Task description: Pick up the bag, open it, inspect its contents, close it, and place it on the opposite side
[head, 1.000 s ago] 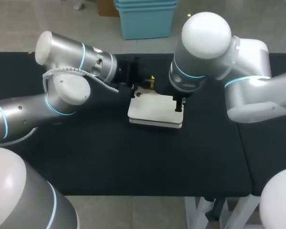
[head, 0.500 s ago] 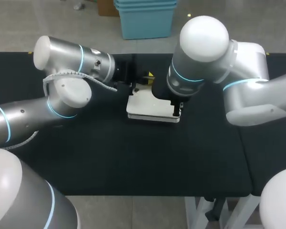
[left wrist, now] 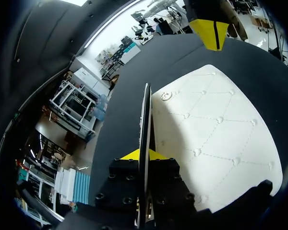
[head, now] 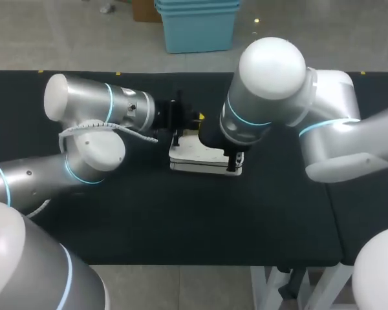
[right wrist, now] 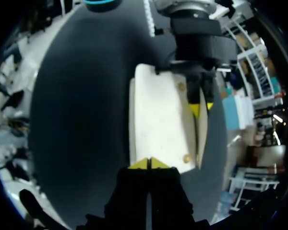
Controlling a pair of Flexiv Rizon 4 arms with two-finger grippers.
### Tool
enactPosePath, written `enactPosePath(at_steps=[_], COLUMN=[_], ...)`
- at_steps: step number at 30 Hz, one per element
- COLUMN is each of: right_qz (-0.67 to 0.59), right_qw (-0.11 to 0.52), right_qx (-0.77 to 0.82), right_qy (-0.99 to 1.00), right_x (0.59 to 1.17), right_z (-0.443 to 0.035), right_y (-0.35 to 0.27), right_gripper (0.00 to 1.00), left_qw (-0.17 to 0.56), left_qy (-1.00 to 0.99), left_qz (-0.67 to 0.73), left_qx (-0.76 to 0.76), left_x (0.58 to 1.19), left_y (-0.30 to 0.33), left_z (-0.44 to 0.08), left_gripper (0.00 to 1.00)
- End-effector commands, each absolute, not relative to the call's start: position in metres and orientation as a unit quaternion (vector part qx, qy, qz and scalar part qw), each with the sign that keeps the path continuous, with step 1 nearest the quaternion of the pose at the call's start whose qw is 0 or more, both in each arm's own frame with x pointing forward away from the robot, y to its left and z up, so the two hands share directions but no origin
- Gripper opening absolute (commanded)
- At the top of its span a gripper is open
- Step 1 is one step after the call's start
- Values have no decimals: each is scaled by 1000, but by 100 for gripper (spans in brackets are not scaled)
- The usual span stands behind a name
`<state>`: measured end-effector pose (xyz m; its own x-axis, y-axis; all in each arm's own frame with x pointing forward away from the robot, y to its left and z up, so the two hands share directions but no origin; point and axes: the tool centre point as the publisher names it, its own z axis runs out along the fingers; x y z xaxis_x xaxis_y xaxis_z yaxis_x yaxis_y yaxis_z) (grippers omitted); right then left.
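Opening under way, bag flap already raised.
White quilted bag [head: 204, 155] lies mid black tabletop [head: 181, 213]; left hand [left wrist: 144, 155] clamps its raised flap, right hand [right wrist: 149, 164] hangs shut and empty near the opposite edge. Inspecting, closing and placing likely remain.

the left gripper [left wrist: 143, 156] pinches the bag's raised flap [left wrist: 146, 115], which stands on edge between its yellow tips. just beside the flap lies the white quilted bag [left wrist: 216, 134], flat on the black table [left wrist: 129, 81], a round snap [left wrist: 166, 96] near its corner. at the bag's far end hangs the right gripper [left wrist: 209, 28].
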<state>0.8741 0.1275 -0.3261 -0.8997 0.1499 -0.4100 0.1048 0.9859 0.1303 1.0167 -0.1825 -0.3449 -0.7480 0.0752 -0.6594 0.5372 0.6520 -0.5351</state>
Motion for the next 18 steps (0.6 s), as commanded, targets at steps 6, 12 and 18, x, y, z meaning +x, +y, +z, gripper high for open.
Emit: enactPosePath(at_steps=[6, 12, 18], right_qz=[55, 63, 65], right_qw=[212, 210, 210], right_qx=[66, 68, 74], right_qy=[973, 973, 973], right_x=[858, 860, 867], right_z=[-340, -351, -362], right_y=[140, 142, 140], right_gripper=[16, 36, 38], left_qw=[329, 321, 313], left_qy=[846, 844, 844], left_qz=[-386, -391, -392], left_qx=[165, 179, 190], left_x=[1009, 1009, 1010], left_y=[-172, -174, -177], left_z=[-347, -342, -337], left_gripper=[0, 0, 0])
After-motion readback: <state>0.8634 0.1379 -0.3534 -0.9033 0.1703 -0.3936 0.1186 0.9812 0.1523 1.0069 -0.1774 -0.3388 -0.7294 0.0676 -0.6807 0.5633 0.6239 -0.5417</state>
